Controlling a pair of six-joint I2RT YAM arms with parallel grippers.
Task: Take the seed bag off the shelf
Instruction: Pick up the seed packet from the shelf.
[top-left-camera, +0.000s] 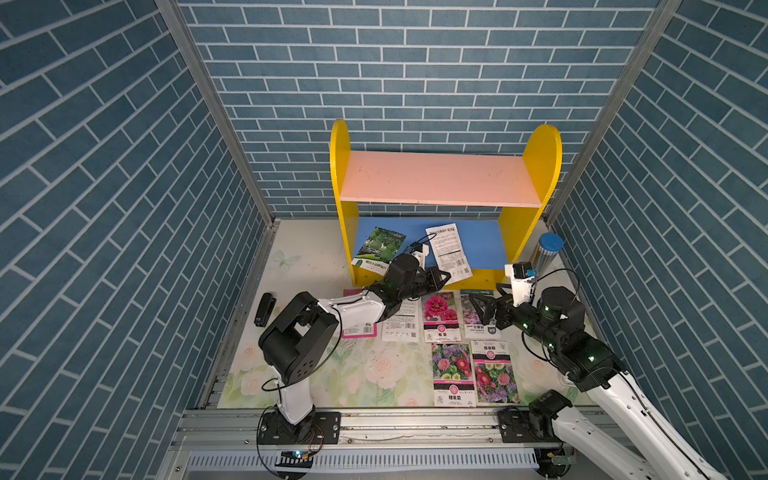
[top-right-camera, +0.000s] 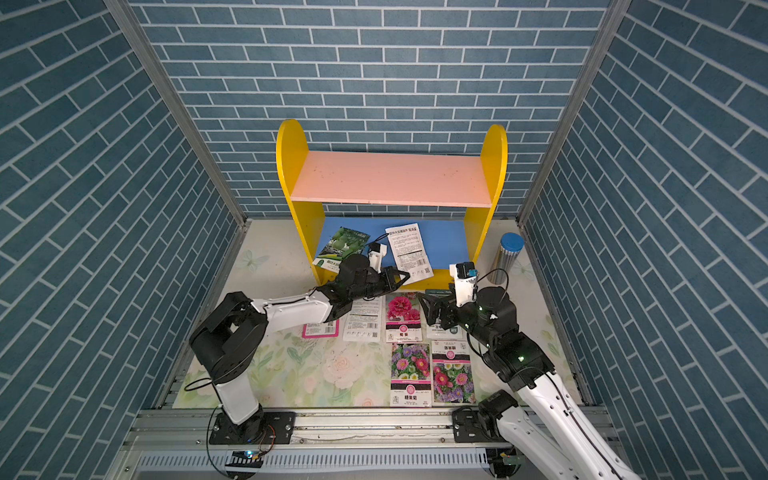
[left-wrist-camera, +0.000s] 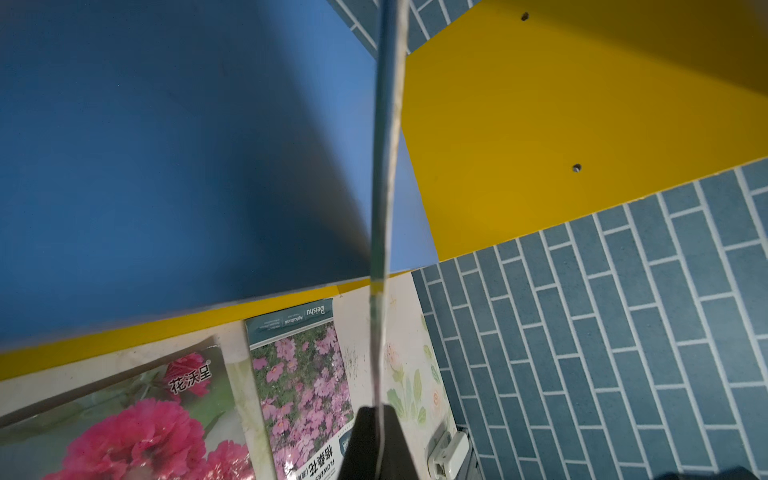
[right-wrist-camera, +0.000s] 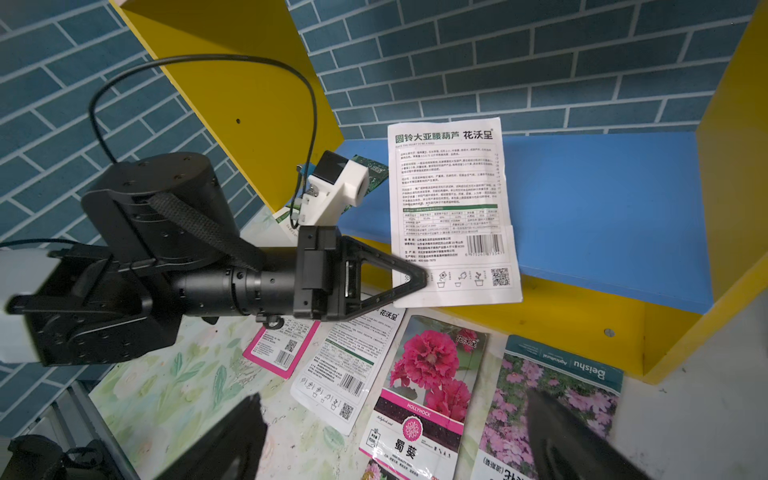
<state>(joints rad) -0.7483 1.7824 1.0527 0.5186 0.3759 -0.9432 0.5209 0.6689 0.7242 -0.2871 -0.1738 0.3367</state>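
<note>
Presently, item by item, in a top view. Left hand (top-left-camera: 446, 276): jaws closed tight on the near corner of the white seed bag (top-left-camera: 449, 249), printed back facing up.

White seed bag: runs from that hand toward 12 o'clock over the blue lower board (top-left-camera: 482, 245) of the shelf (top-left-camera: 544, 166). Its near edge overhangs the yellow front lip. Whether it touches the board is unclear.

Green seed packet (top-left-camera: 376, 249): at 10 o'clock of the left hand, on the same board and overhanging its front.

Right hand (right-wrist-camera: 392, 395): at 4 o'clock, jaws spread wide, holding nothing, above flower seed packets (top-left-camera: 439, 316) lying flat on the surface (top-left-camera: 316, 374).

Cylinder with blue lid (top-left-camera: 548, 249): at 2 o'clock, upright beside the shelf.
</note>
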